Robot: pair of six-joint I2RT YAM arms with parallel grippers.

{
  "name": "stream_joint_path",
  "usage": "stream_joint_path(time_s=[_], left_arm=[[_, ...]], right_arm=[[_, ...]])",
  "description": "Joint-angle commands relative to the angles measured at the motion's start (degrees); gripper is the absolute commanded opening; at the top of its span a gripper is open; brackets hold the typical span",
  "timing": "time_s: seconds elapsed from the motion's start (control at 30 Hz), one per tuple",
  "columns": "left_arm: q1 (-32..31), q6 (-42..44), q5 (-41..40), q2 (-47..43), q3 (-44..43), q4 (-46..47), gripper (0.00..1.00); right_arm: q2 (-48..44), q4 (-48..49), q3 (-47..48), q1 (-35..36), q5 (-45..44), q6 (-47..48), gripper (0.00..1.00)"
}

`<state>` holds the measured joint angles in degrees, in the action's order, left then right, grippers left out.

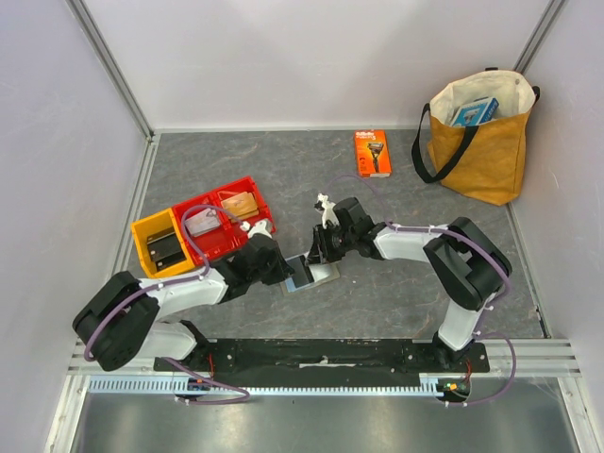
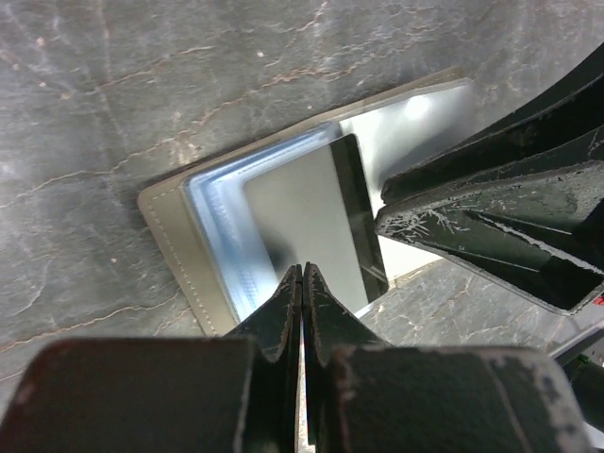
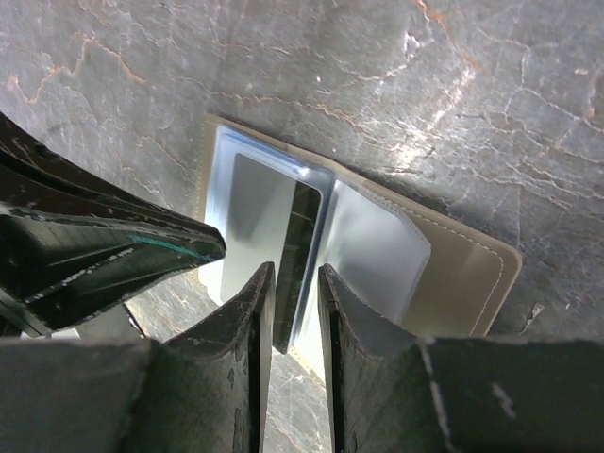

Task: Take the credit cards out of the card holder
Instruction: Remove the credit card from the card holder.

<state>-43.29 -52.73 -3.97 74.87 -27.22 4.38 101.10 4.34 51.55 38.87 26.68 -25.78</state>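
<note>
Card holder (image 2: pixel 175 222) lying open, left fingers (image 2: pixel 283 311) together at dark card (image 2: pixel 311 208), right fingers (image 3: pixel 250 321) apart above it

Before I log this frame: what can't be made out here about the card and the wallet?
- Left wrist: the dark card has its near edge hidden under the shut left gripper.
- Right wrist: the right gripper straddles the card; whether it touches the card cannot be told.
- Top view: the card holder is mostly covered by both grippers; the dark card can be told there.
</note>
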Motion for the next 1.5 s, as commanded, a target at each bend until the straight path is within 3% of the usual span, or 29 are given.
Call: stream_joint_path(time_s=[0.0, 0.37, 0.6, 0.97, 1.17, 1.27, 1.47], left_arm=[[0.8, -3.3, -0.3, 0.1, 2.4, 3.1, 0.02], [1.3, -4.8, 0.6, 1.2, 5.2, 2.4, 0.02], [1.5, -4.6, 0.3, 1.6, 5.0, 1.2, 0.02], [1.9, -3.4, 0.2, 1.2, 4.3, -0.4, 0.02], [1.9, 0.5, -0.7, -3.3, 2.8, -2.6, 0.03], [1.5, 5.0, -0.6, -6.9, 1.1, -3.2, 0.14], [-4.2, 20.6, -3.7, -12.6, -4.6, -3.5, 0.54]], right_arm=[[2.3, 7.2, -1.4, -0.8, 5.9, -2.2, 0.31], [6.5, 21.1, -6.5, -2.5, 13.5, -9.0, 0.2], [6.1, 26.2, -9.4, -5.7, 17.1, -11.0, 0.0], [5.9, 28.1, -12.6, -11.4, 19.8, -11.7, 0.0], [1.4, 26.0, -14.0, -13.7, 18.9, -12.3, 0.0], [-1.9, 23.4, -14.0, -14.4, 17.5, -12.5, 0.0], [-9.0, 18.1, -13.8, -14.6, 15.4, -16.5, 0.0]])
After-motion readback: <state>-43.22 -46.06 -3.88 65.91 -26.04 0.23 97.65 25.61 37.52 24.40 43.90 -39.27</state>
